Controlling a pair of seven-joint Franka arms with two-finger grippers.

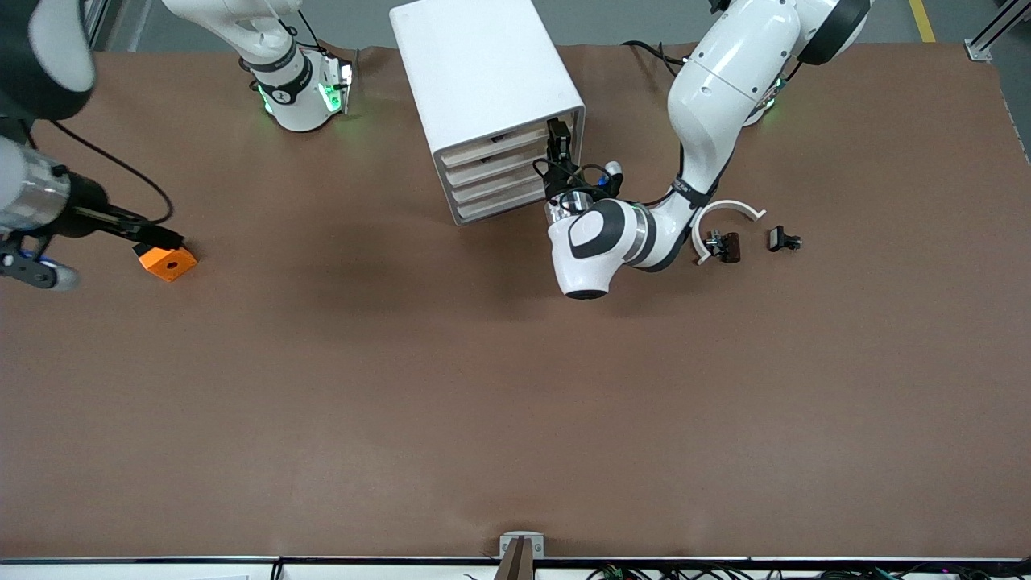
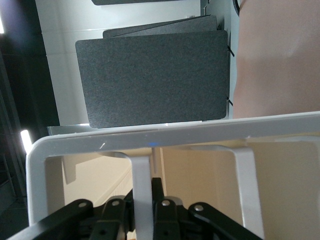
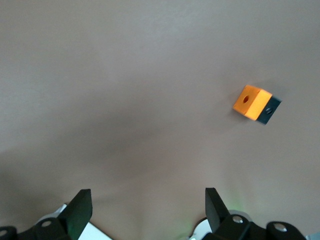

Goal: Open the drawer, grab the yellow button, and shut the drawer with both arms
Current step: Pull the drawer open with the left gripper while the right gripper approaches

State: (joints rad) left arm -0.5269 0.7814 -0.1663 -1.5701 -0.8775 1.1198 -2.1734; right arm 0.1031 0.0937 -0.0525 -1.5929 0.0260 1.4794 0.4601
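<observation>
At the cabinet (image 1: 487, 97) front, the left end effector (image 2: 142, 212) pinches a drawer handle (image 2: 141, 180): opening step, pull next. The right end effector (image 3: 147, 207) moves spread wide, empty, over the tabletop (image 1: 451, 387). No button visible, presumably inside.

Left arm (image 1: 709, 105): extends from its base, elbow bent, wrist turned toward the robots' bases. Left gripper (image 1: 557, 138) (image 2: 142, 212): horizontal, fingers closed around a thin upright white bar.

Right arm (image 1: 266, 48): moves at its own end of the table. Right gripper (image 3: 145, 207): held above the table, pointing down, fingers (image 3: 80, 210) spread wide, holding nothing.
</observation>
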